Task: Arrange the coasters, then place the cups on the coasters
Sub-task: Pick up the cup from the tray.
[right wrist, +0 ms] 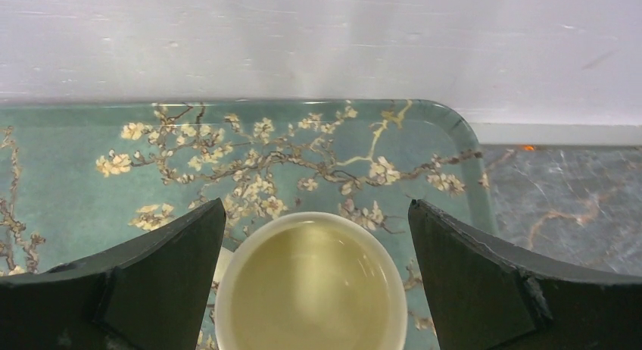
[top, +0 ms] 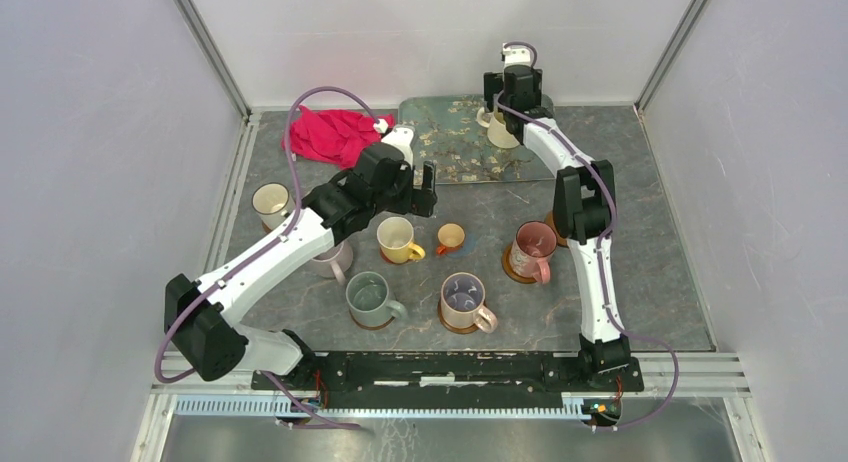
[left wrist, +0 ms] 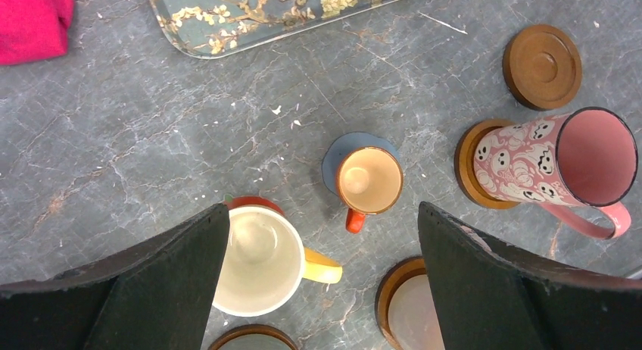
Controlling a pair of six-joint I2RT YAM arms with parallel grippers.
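My left gripper (left wrist: pixel 322 214) (top: pixel 413 190) hangs open above the table, holding nothing. Below it a yellow cup (left wrist: pixel 257 259) (top: pixel 397 239) stands on a red coaster (left wrist: pixel 253 203). A tiny orange cup (left wrist: pixel 369 181) sits on a blue coaster (left wrist: pixel 337 154). A pink patterned cup (left wrist: pixel 530 164) rests on an amber coaster (left wrist: pixel 465 168), and a brown coaster (left wrist: pixel 542 66) lies bare beyond it. My right gripper (right wrist: pixel 316 206) (top: pixel 500 110) is open, its fingers either side of a cream cup (right wrist: pixel 314 285) (top: pixel 497 132) on the teal tray (right wrist: pixel 91 191), not touching it.
A red cloth (top: pixel 335 134) lies at the back left beside the tray (top: pixel 455 147). More cups stand on coasters: cream (top: pixel 270 200), grey-green (top: pixel 368 297), mauve (top: pixel 463 300), and one (top: pixel 335 260) half under the left arm. White walls close off the back and sides.
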